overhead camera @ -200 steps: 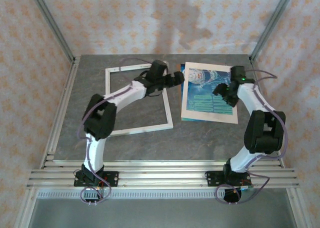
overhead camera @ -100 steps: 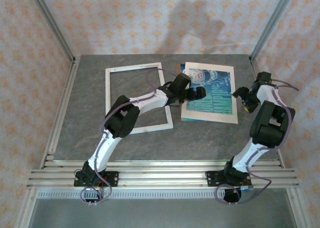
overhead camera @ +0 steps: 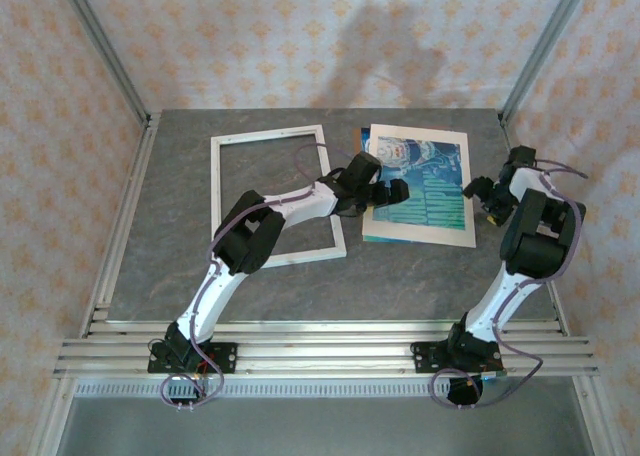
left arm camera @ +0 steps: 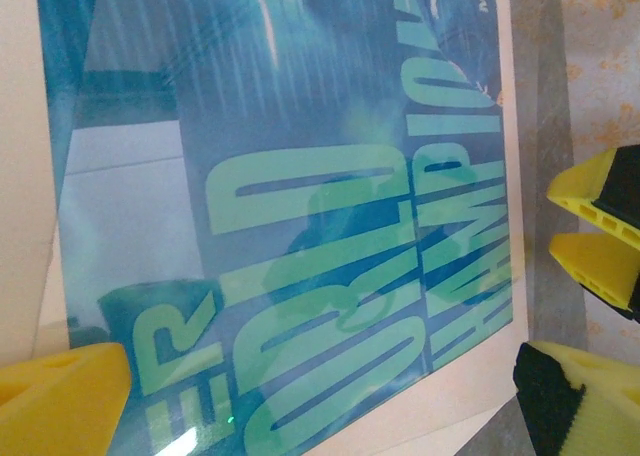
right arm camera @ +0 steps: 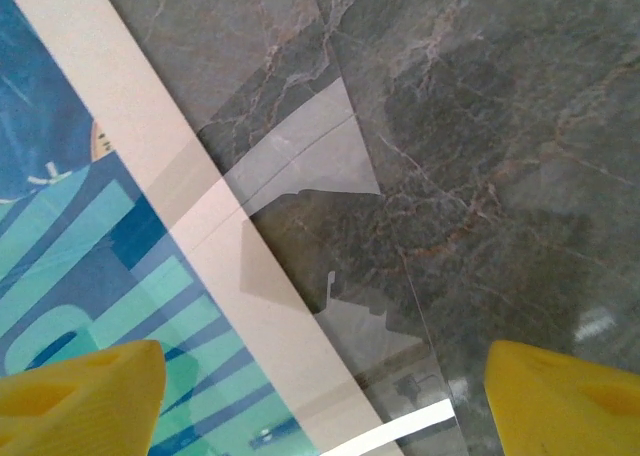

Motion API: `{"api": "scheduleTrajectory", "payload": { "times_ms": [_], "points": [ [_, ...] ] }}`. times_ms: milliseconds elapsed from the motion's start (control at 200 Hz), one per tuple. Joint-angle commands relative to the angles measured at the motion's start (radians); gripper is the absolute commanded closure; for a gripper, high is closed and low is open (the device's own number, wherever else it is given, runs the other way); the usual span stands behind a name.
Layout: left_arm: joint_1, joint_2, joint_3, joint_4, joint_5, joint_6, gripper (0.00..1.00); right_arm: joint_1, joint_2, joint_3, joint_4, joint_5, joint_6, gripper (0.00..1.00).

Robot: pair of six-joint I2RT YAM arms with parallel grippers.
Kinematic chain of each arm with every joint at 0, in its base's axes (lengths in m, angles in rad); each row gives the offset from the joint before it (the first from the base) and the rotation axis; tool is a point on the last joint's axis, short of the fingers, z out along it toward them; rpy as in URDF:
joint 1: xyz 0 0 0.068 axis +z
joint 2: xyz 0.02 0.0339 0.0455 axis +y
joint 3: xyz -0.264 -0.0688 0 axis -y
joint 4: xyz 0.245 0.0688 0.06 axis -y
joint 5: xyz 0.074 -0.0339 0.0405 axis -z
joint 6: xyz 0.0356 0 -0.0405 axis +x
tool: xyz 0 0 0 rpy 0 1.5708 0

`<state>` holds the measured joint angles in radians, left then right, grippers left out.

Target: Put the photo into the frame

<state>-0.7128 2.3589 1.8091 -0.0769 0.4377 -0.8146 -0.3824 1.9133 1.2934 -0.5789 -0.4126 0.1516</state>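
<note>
The frame, a thin white rectangle with narrow flat borders, lies flat on the grey, marble-veined tabletop. Inside its opening is bare stone, and the left arm reaches across its right side. The photo lies outside the frame, just to its right. It is a glossy teal-blue print with pale green block lettering, edged by a smooth pale cream border.

The left claw hangs over the photo's left part. In the left wrist view its yellow ribbed fingertips stand spread wide at either side of the print with nothing gripped between them. The surface below shines with soft reflections.

The right claw is at the photo's right edge. Its yellow fingers are also spread wide and empty, one over the print and one over the stone. There, the corner of a clear, reflective sheet lies past the cream border on the tabletop.
</note>
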Motion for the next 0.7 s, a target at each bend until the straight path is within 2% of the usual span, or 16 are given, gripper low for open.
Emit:
{"api": "scheduleTrajectory", "payload": {
  "times_ms": [0,380,696],
  "points": [
    [0.004,0.039,-0.011,0.009,0.017,0.0,0.0,0.006,0.027,0.005,0.026,-0.056,-0.011,0.17],
    [0.005,0.059,-0.004,-0.025,0.015,0.028,0.0,0.069,0.003,-0.061,0.058,-0.137,-0.001,0.18],
    [0.005,0.065,-0.006,-0.031,0.006,0.031,0.0,0.067,-0.06,-0.076,0.048,-0.15,-0.003,0.18]
  ]
}}
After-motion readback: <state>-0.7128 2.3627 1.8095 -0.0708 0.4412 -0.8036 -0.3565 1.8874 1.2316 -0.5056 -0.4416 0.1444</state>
